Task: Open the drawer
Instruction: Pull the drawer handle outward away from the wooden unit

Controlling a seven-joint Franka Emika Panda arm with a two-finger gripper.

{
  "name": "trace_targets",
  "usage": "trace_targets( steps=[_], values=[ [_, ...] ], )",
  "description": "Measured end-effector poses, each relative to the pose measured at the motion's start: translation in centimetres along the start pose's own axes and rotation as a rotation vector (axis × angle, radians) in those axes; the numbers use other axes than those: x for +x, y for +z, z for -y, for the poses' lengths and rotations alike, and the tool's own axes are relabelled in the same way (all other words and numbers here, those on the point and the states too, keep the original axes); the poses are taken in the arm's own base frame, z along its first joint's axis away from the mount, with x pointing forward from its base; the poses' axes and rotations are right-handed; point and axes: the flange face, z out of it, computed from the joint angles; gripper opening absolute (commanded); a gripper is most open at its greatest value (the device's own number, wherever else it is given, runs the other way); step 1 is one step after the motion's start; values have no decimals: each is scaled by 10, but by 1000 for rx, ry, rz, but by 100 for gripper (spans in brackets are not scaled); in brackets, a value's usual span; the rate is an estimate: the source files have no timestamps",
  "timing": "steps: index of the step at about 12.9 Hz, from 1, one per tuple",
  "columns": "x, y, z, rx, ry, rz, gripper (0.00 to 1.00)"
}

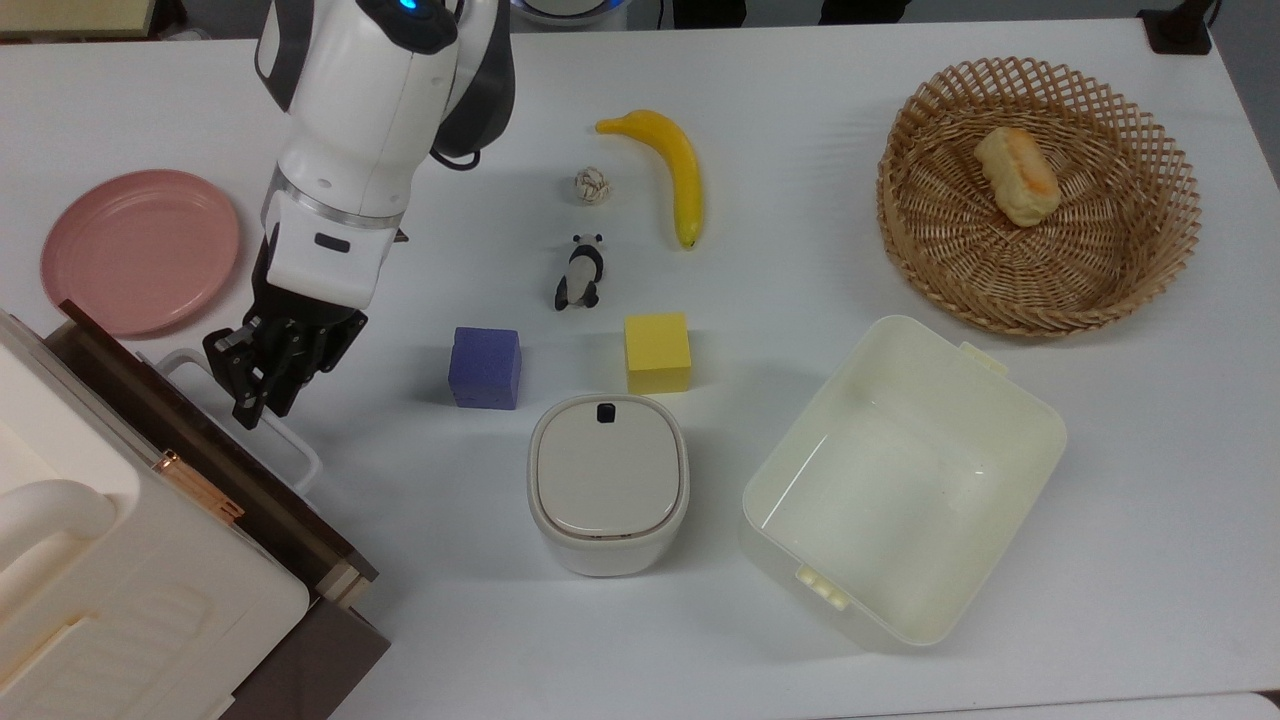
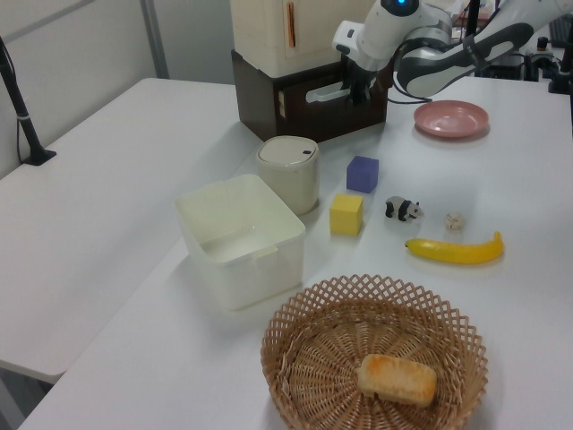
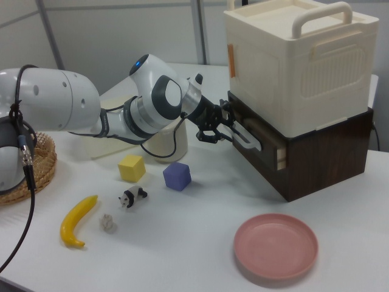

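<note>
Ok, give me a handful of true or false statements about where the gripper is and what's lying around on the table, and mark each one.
1. The gripper is at the white loop handle on the drawer. True.
2. The drawer is pulled far out, showing its inside. False: its dark front sits close against the brown box.
3. The wicker basket holds a bread roll. True.
4. The cream tub is full of blocks. False: nothing lies in it; the purple block and yellow block sit on the table.
5. The banana lies on the pink plate. False: it lies on the table near the toy panda.
</note>
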Motion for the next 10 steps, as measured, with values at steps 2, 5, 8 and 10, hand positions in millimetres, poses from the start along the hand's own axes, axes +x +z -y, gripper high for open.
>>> trace_targets(
  steps=[2, 5, 8, 10],
  values=[
    [0, 0, -1, -4, 0, -2, 0],
    [0, 0, -2, -5, -2, -3, 0],
    [0, 0, -2, -5, -2, -3, 0],
    [0, -1, -1, -4, -2, -3, 0]
  ],
)
